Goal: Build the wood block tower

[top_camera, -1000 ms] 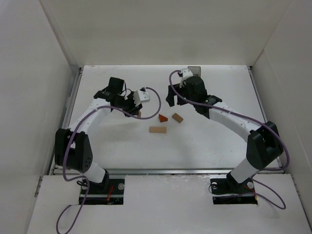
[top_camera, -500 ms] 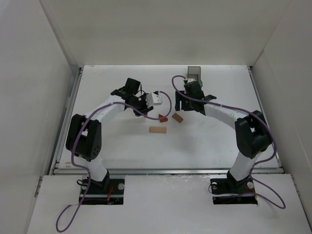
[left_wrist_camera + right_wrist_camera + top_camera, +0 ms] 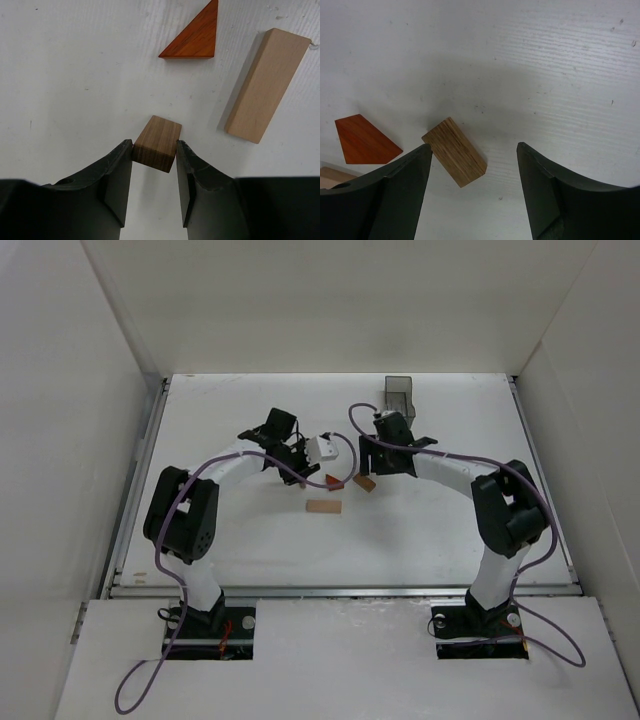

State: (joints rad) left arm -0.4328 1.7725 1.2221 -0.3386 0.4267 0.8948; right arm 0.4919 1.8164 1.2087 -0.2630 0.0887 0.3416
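1. Left claw [image 3: 154, 147]: narrowed onto a small brown block [image 3: 157, 143]. The two dark fingers [image 3: 117, 175] press its opposite side faces, and the block's far end juts out past the fingertips. The left wrist view does not show whether this block rests on the desk [image 3: 450, 530] or is held just above it.
2. Orange triangular block [image 3: 196, 36]: lies flat on the desk beyond the left claw, near the held block and apart from it.
3. Long pale block [image 3: 265, 85]: a tan rectangular piece, flat on the desk. In the left wrist view it lies just beside the triangle on the right, with a gap between them. In the top view it lies on the side of the triangle nearer the arm bases.
4. Right claw [image 3: 472, 150]: spread wide, gripping nothing, with its fingers on either side of item 5.
5. Second brown block [image 3: 454, 157]: a short grained piece, flat on the desk and set askew between the right claw's fingers. It sits much nearer the finger on the view's left; whether it touches that finger cannot be told. The orange triangle lies close by, on the left of the right wrist view.
6. Dark translucent bin [image 3: 399, 393]: stands upright at the far side of the desk, beyond the right arm and well apart from all the blocks.
7. Tower pieces overall: gathered near mid-desk between the two claws, each separate from the others.
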